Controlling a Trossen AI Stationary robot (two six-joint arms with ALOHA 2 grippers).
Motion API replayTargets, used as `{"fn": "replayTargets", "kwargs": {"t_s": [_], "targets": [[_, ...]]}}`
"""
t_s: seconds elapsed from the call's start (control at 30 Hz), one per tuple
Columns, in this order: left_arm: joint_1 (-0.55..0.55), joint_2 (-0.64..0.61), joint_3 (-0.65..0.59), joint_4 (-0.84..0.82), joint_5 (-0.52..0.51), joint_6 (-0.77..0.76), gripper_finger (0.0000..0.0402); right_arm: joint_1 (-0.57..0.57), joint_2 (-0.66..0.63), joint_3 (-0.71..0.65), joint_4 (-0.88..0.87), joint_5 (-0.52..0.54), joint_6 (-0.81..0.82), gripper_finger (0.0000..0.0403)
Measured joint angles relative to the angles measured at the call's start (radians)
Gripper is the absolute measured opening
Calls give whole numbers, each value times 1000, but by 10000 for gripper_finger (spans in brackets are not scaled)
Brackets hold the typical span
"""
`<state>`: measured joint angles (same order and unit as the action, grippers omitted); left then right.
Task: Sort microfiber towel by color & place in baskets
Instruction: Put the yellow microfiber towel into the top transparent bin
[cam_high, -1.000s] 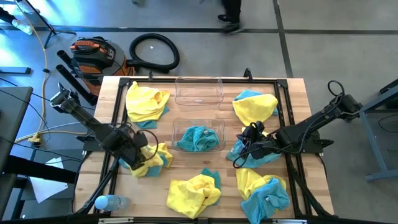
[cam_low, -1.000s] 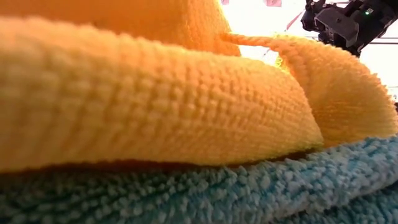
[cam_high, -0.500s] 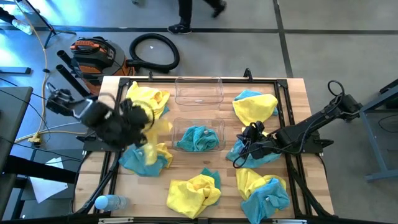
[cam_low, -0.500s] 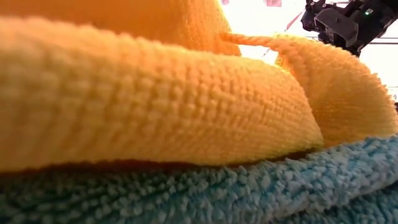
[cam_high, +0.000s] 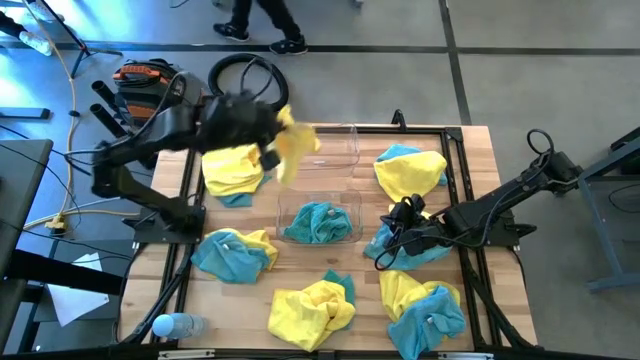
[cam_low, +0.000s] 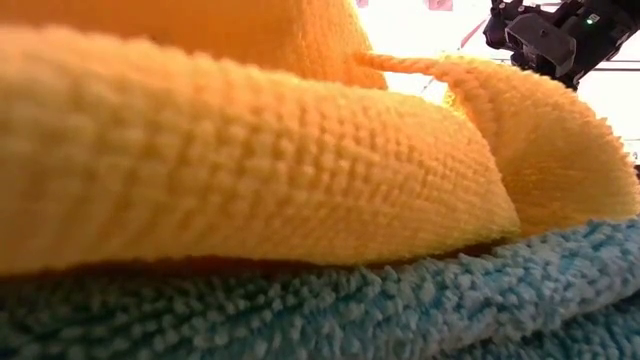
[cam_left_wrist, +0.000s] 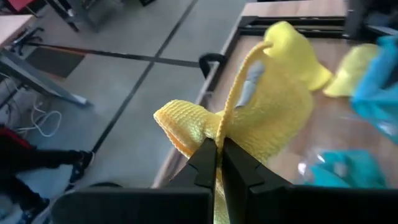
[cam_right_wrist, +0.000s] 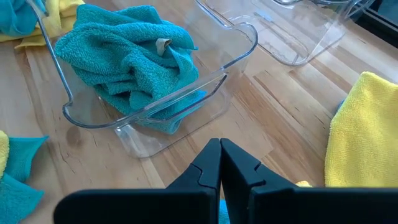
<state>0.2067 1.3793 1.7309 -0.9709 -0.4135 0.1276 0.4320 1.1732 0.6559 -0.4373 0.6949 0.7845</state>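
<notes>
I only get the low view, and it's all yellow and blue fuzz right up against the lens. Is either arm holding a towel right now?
Observer: Yes. The left gripper is shut on a yellow towel, lifted above the left end of the far basket.
Operator: Is anything in that basket?
Observer: No towel shows in it. The near basket holds a turquoise towel.
Operator: And the other arm?
Observer: The right gripper sits low, fingers shut, over a turquoise towel on the table, right of the near basket.
</notes>
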Motion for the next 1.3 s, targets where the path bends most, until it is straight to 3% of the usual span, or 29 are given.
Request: {"fn": "replayTargets", "kwargs": {"t_s": [0.2,0.43,0.83,1.3], "targets": [[155,143,80,116,130,104,0,0,0,0,1,0,0,3],[242,267,112,152,227,128,0,0,0,0,1,-1,0,3],[272,565,112,126,259,109,0,0,0,0,0,-4,-1,3],[284,856,112,132,301,-67,21,0,0,0,-14,-3,-1,3]]}}
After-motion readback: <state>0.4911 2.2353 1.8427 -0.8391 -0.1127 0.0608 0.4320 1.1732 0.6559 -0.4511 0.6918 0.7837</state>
